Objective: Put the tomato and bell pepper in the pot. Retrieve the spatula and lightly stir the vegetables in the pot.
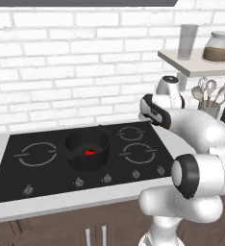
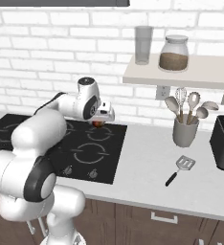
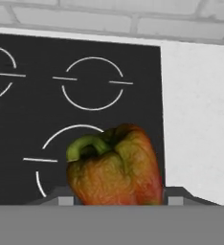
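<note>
Tomato (image 1: 89, 152) in pot (image 1: 87, 149) on cooktop (image 1: 47, 175); spatula (image 2: 180, 169) right.

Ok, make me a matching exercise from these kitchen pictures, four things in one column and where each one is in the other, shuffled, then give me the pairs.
Things:
1. tomato
2. bell pepper
3. spatula
4. pot

Places:
A. lying on the grey counter, in front of the utensil holder
B. on the black stove, over a front burner
C. between the fingers of the gripper
D. inside the pot

Pairs: 1-D, 2-C, 3-A, 4-B
</note>
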You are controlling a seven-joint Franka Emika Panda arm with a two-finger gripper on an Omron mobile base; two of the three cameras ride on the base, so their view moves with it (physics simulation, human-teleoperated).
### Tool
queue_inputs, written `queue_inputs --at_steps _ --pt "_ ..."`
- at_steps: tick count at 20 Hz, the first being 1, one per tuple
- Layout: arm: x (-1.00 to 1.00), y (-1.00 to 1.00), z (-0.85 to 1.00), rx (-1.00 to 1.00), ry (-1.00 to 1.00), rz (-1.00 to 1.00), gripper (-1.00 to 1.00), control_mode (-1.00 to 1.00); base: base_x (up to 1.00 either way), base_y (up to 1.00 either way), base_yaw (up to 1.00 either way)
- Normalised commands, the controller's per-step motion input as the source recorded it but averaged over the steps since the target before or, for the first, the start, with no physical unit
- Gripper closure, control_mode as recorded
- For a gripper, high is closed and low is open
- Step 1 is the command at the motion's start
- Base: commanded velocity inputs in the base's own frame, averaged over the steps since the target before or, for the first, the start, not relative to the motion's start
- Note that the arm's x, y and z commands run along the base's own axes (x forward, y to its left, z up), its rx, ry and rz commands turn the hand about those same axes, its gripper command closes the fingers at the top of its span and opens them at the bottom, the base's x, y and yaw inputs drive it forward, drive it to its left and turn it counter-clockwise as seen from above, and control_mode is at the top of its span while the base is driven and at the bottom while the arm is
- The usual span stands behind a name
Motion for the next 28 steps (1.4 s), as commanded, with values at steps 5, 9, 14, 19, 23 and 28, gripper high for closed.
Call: queue_inputs --at_steps 5,9,14,19,23,28 --pt "0.0 1.0 0.49 0.02 0.02 0.28 1.0 -1.0 0.0 0.0 0.0" --pt "-0.06 1.0 0.16 0.04 0.14 0.38 1.0 -1.0 0.0 0.0 0.0" --pt "-0.07 1.0 0.0 0.02 0.18 0.37 1.0 -1.0 0.0 0.0 0.0" --pt "-0.02 1.0 -0.29 -0.04 0.09 0.22 1.0 -1.0 0.0 0.0 0.0" --pt "0.28 1.0 -0.73 -0.13 0.01 0.0 1.0 -1.0 0.0 0.0 0.0" --pt "0.21 0.84 -0.7 -0.1 0.0 0.0 1.0 -1.0 0.0 0.0 0.0"
